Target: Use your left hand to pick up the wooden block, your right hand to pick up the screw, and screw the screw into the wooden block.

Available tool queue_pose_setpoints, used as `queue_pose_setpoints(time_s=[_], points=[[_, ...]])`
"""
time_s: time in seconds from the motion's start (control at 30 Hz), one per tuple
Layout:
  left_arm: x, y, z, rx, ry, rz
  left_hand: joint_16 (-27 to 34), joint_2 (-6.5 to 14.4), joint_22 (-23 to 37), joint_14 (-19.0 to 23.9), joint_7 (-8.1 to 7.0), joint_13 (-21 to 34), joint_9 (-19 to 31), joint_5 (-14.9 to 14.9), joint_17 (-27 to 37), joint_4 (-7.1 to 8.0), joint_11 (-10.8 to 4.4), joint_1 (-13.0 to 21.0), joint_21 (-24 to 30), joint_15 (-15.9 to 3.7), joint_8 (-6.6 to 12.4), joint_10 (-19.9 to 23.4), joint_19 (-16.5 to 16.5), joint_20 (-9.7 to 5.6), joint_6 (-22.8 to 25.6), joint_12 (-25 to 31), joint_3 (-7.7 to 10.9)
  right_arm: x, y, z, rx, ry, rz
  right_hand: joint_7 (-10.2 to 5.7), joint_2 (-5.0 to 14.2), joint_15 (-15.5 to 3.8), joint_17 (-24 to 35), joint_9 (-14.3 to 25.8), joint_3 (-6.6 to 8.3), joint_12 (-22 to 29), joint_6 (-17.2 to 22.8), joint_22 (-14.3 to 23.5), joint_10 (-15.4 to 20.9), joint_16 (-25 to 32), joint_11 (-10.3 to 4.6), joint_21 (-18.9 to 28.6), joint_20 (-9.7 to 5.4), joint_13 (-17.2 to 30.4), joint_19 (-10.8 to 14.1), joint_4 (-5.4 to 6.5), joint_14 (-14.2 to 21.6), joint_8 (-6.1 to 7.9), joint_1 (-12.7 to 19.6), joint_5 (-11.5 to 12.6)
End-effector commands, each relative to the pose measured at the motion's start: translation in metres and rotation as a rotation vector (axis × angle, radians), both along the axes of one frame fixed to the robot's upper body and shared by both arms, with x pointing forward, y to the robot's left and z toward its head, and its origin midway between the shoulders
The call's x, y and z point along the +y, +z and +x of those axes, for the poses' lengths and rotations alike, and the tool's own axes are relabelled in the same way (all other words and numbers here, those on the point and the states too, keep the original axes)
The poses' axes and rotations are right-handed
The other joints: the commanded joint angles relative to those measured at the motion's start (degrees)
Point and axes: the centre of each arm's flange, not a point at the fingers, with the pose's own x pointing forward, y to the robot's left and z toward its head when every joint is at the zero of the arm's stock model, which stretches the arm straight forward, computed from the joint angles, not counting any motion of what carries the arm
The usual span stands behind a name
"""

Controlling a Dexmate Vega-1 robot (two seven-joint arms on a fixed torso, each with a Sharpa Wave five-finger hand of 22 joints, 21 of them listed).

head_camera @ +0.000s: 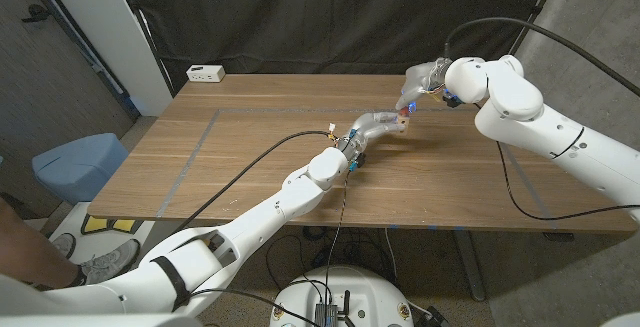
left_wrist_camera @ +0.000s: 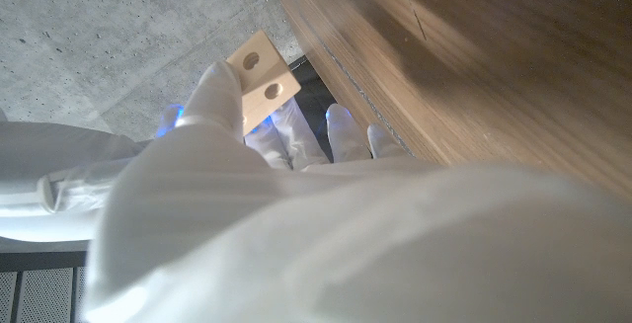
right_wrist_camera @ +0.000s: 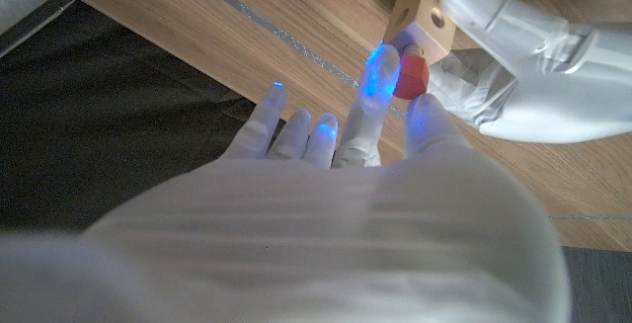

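My left hand (head_camera: pixel 374 125) holds the pale wooden block (left_wrist_camera: pixel 263 78) above the middle of the table; two round holes show on one face of the block. In the right wrist view the block (right_wrist_camera: pixel 423 5) sits in the left hand's fingers (right_wrist_camera: pixel 513 27). My right hand (head_camera: pixel 420 82) pinches the red-headed screw (right_wrist_camera: pixel 413 74) between thumb and a finger, with a short bit of the screw's shank showing between its head and the block. In the head view the two hands meet at the block (head_camera: pixel 403 114), which is mostly hidden by fingers.
A white power strip (head_camera: pixel 206 72) lies at the table's far left corner. Grey tape lines (head_camera: pixel 195 147) run across the wooden table (head_camera: pixel 250 177). A black cable (head_camera: pixel 250 167) trails over the table along my left arm. A person's shoe (head_camera: pixel 95 264) shows on the floor at left.
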Motion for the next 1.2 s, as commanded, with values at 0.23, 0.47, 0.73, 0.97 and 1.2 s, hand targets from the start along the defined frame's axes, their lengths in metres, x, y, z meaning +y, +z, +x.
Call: queue_pose_setpoints(time_s=[0.23, 0.47, 0.73, 0.97, 1.2], points=[[-0.0002, -0.0006, -0.003, -0.007, 0.0, -0.003, -0.1, 1.09, 0.24, 0.54, 0.31, 0.99, 0.2, 0.47, -0.03, 0.42, -0.11, -0.36, 0.3, -3.47, 0.38, 0.25, 0.06, 0.28, 0.57, 0.47, 1.06, 0.0044, -0.0017, 0.0003, -0.037, 0.0, -0.001, -0.45, 0.28, -1.4, -0.04, -0.32, -0.28, 0.27, 2.7, 0.26, 1.78, 0.31, -0.84, 0.21, -0.14, -0.04, 1.26, -0.42, 1.37, 0.37, -0.66, -0.02], [-0.0003, -0.0013, -0.004, -0.006, -0.001, -0.003, -0.11, 1.02, 0.24, 0.63, 0.36, 1.0, 0.2, 0.48, -0.06, 0.39, -0.11, -0.41, 0.31, -3.45, 0.41, 0.3, 0.07, 0.21, 0.63, 0.49, 1.13, 0.0044, -0.0011, -0.002, -0.039, -0.001, -0.002, -0.47, 0.04, -1.48, -0.07, -0.49, -0.6, 0.15, 3.08, 0.26, 2.23, 0.2, -1.14, 0.1, -0.13, -0.06, 1.3, -0.38, 1.59, 0.17, -1.25, -0.1], [-0.0007, -0.0016, -0.0042, -0.006, -0.006, -0.001, -0.16, 0.95, 0.24, 0.65, 0.33, 1.01, 0.2, 0.48, -0.1, 0.35, -0.12, -0.48, 0.32, -3.41, 0.48, 0.35, 0.08, 0.16, 0.8, 0.51, 1.21, 0.0014, -0.0002, -0.0058, -0.033, -0.016, -0.002, -0.24, -1.33, -1.04, -0.03, -0.71, -2.18, -0.33, 2.21, 0.27, 2.38, -0.25, -0.73, -0.29, 0.21, -0.06, 0.75, 0.74, 1.55, -0.95, -4.88, -0.29], [-0.0011, -0.0017, -0.004, -0.005, -0.008, 0.003, -0.17, 1.01, 0.24, 0.67, 0.31, 1.01, 0.19, 0.49, -0.08, 0.39, -0.1, -0.57, 0.32, -3.4, 0.44, 0.29, 0.07, 0.22, 0.72, 0.48, 1.3, -0.0026, 0.0012, -0.0084, -0.014, -0.03, -0.003, 0.42, -2.21, -0.46, 0.01, -0.67, -3.27, -0.99, 0.27, 0.28, 1.64, -0.76, 0.23, -0.52, 0.4, -0.04, 0.1, 1.35, 1.08, -2.26, -7.44, -0.19], [-0.0008, -0.0017, -0.0038, -0.006, -0.007, 0.003, -0.21, 1.01, 0.24, 0.62, 0.37, 1.02, 0.19, 0.5, -0.09, 0.37, -0.1, -0.62, 0.32, -3.3, 0.39, 0.33, 0.07, 0.23, 0.6, 0.5, 1.4, -0.0031, 0.0029, -0.009, 0.017, -0.043, -0.013, 0.99, -2.22, -0.06, 0.18, -0.44, -4.32, -1.59, -2.65, 0.28, 0.21, -1.39, 1.43, -0.72, 0.91, 0.02, -0.89, 2.43, -0.24, -3.94, -10.68, -0.1]])
